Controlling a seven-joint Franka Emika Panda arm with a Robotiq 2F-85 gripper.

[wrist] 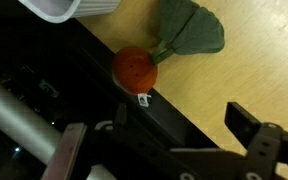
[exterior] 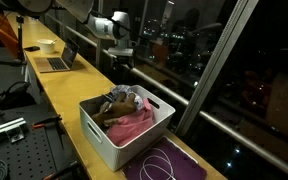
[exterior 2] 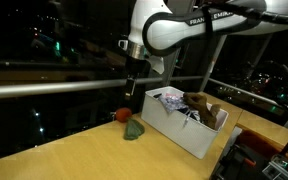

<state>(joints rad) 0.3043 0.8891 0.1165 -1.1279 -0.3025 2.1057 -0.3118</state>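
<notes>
My gripper hangs open and holds nothing, above the far edge of the wooden counter by the window. Below it lie a small red ball and a green soft piece, close together. In the wrist view the red ball sits at the counter's edge against the dark window ledge, with the green piece touching it on the far side. The gripper has its fingers spread wide, well short of the ball. In an exterior view the gripper is beyond the bin; ball and green piece are hidden there.
A white bin with cloth and soft toys stands on the counter beside the ball; its rim shows in both exterior views. A purple mat with a white cable, a laptop and a white bowl also lie on the counter. A window rail runs behind.
</notes>
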